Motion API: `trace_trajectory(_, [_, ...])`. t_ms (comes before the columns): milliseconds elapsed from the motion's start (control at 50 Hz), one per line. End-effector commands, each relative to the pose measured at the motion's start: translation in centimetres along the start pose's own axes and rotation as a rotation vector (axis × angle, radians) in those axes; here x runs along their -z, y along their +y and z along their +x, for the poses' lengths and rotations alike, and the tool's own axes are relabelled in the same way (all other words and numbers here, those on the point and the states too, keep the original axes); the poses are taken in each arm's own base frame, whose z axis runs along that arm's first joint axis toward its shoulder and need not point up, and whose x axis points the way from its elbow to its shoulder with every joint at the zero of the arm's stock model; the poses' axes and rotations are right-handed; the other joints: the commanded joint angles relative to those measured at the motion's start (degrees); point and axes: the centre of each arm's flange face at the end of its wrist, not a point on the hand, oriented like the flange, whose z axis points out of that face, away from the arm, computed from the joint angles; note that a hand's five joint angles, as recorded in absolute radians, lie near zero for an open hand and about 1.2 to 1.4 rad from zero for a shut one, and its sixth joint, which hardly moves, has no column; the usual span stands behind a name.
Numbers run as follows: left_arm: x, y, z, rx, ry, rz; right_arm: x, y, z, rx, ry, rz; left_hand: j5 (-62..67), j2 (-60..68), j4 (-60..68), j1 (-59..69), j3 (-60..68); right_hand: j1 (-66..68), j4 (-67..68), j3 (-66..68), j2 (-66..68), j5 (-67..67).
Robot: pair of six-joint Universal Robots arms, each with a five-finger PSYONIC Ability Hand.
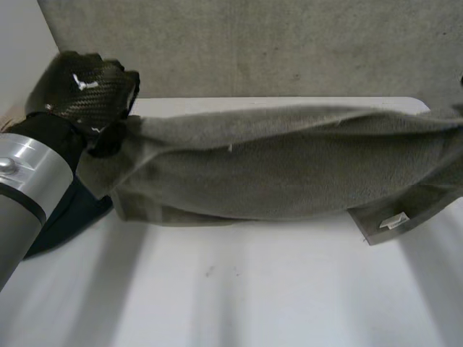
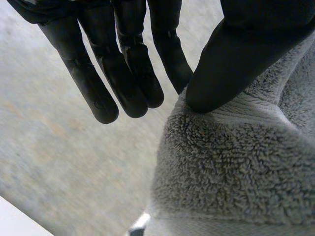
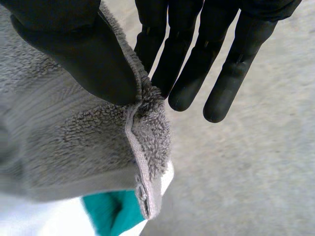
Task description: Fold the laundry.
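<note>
Over on the left, the left hand [image 1: 87, 90] is raised near the far left corner of the white table [image 1: 239, 296], its back turned up, with the left end of the grey towel [image 1: 289, 170] bunched against it; from its own wrist, the thumb [image 2: 231, 64] presses the towel's banded edge against the side of the nearest finger, while the other fingers [image 2: 123, 78] stand straight and close together, off the cloth; so it has the towel in a pinch. From there the towel stretches across the table as one long sagging roll, in front of the grey wall [image 1: 275, 43]; I cannot tell whether its lower fold touches the tabletop. Toward the right a hemmed corner hangs lower, with a small white label [image 1: 394, 221] on it. At the right end, the right hand [image 3: 74, 49] pinches a hemmed corner between its thumb and the nearest finger; its remaining fingers [image 3: 231, 73] are straight and slightly spread; a teal thing [image 3: 113, 211] shows beneath that corner.
</note>
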Motion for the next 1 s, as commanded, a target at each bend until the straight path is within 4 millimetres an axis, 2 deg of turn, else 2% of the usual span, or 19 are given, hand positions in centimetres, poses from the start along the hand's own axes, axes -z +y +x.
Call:
trace_trajectory(20, [-4.7, 5.9, 2.9, -0.027, 0.1, -0.22, -4.3, 3.3, -4.9, 0.084, -0.225, -0.135, 13.81, 11.41, 11.27, 15.22, 11.61, 17.0, 11.21, 11.57, 12.73, 13.66])
trace_trajectory(60, [-6.1, 7.2, 3.4, -0.039, 0.109, -0.25, -5.5, 3.9, -5.8, 0.09, -0.248, -0.173, 13.81, 11.41, 11.27, 15.22, 11.61, 17.0, 11.21, 11.57, 12.73, 13.66])
trace_trajectory(100, [-8.6, 8.8, 3.5, -0.073, 0.107, -0.272, -7.1, 4.5, -6.1, 0.105, -0.229, -0.216, 13.81, 11.41, 11.27, 15.22, 11.61, 17.0, 11.21, 11.57, 12.73, 13.66])
trace_trajectory(140, [-10.3, 9.4, 3.2, -0.103, 0.093, -0.265, -8.6, 4.7, -6.1, 0.115, -0.195, -0.221, 13.81, 11.41, 11.27, 15.22, 11.61, 17.0, 11.21, 11.57, 12.73, 13.66])
trace_trajectory(160, [-12.1, 9.6, 3.0, -0.138, 0.08, -0.239, -10.2, 4.6, -6.2, 0.13, -0.15, -0.197, 13.81, 11.41, 11.27, 15.22, 11.61, 17.0, 11.21, 11.57, 12.73, 13.66])
trace_trajectory(200, [-14.2, 9.2, 2.3, -0.166, 0.036, -0.183, -11.7, 4.0, -6.2, 0.143, -0.088, -0.145, 13.81, 11.41, 11.27, 15.22, 11.61, 17.0, 11.21, 11.57, 12.73, 13.66])
trace_trajectory(220, [-16.1, 7.9, 1.6, -0.193, -0.014, -0.093, -13.0, 3.1, -5.7, 0.152, -0.008, -0.075, 13.81, 11.41, 11.27, 15.22, 11.61, 17.0, 11.21, 11.57, 12.73, 13.66])
trace_trajectory(280, [-18.8, 4.8, 0.0, -0.231, -0.139, 0.081, -14.6, 0.9, -3.7, 0.153, 0.162, 0.067, 13.81, 11.41, 11.27, 15.22, 11.61, 17.0, 11.21, 11.57, 12.73, 13.66])
trace_trajectory(300, [-19.9, 2.3, -1.2, -0.237, -0.223, 0.205, -15.3, -0.6, -2.1, 0.146, 0.284, 0.167, 13.81, 11.41, 11.27, 15.22, 11.61, 17.0, 11.21, 11.57, 12.73, 13.66])
trace_trajectory(340, [-20.4, -0.1, -2.3, -0.246, -0.295, 0.322, -15.7, -2.0, -0.3, 0.137, 0.407, 0.27, 13.81, 11.41, 11.27, 15.22, 11.61, 17.0, 11.21, 11.57, 12.73, 13.66])
trace_trajectory(360, [-20.7, -2.0, -3.9, -0.241, -0.376, 0.412, -15.7, -3.3, 1.4, 0.129, 0.526, 0.363, 13.81, 11.41, 11.27, 15.22, 11.61, 17.0, 11.21, 11.57, 12.73, 13.66])
trace_trajectory(440, [-20.4, -4.6, -5.2, -0.231, -0.472, 0.543, -14.7, -5.6, 4.0, 0.125, 0.688, 0.502, 13.81, 11.41, 11.27, 15.22, 11.61, 17.0, 11.21, 11.57, 12.73, 13.66])
trace_trajectory(500, [-20.2, -4.7, -5.2, -0.227, -0.469, 0.542, -14.4, -5.9, 4.0, 0.119, 0.685, 0.504, 13.81, 11.41, 11.27, 15.22, 11.61, 17.0, 11.21, 11.57, 12.73, 13.66])
trace_trajectory(580, [-19.8, -1.8, -4.0, -0.195, -0.395, 0.43, -14.4, -5.6, 2.1, 0.099, 0.598, 0.46, 13.81, 11.41, 11.27, 15.22, 11.61, 17.0, 11.21, 11.57, 12.73, 13.66])
trace_trajectory(660, [-18.1, 0.9, -3.2, -0.144, -0.324, 0.335, -14.5, -3.8, -1.0, 0.074, 0.461, 0.368, 13.81, 11.41, 11.27, 15.22, 11.61, 17.0, 11.21, 11.57, 12.73, 13.66])
trace_trajectory(760, [-16.2, 6.2, -0.4, -0.118, -0.225, 0.191, -14.7, 0.1, -5.3, 0.026, 0.283, 0.223, 13.81, 11.41, 11.27, 15.22, 11.61, 17.0, 11.21, 11.57, 12.73, 13.66])
trace_trajectory(880, [-14.6, 11.0, 3.2, -0.126, -0.098, 0.073, -15.7, 5.1, -10.7, -0.014, 0.111, 0.072, 13.81, 11.41, 11.27, 15.22, 11.61, 17.0, 11.21, 11.57, 12.73, 13.66])
trace_trajectory(900, [-14.4, 12.7, 4.4, -0.125, -0.055, 0.027, -16.0, 6.2, -11.8, -0.02, 0.079, 0.042, 13.81, 11.41, 11.27, 15.22, 11.61, 17.0, 11.21, 11.57, 12.73, 13.66])
trace_trajectory(1000, [-13.3, 16.9, 6.8, -0.124, 0.033, -0.103, -15.9, 8.3, -14.2, -0.034, 0.001, -0.031, 13.81, 11.41, 11.27, 15.22, 11.61, 17.0, 11.21, 11.57, 12.73, 13.66])
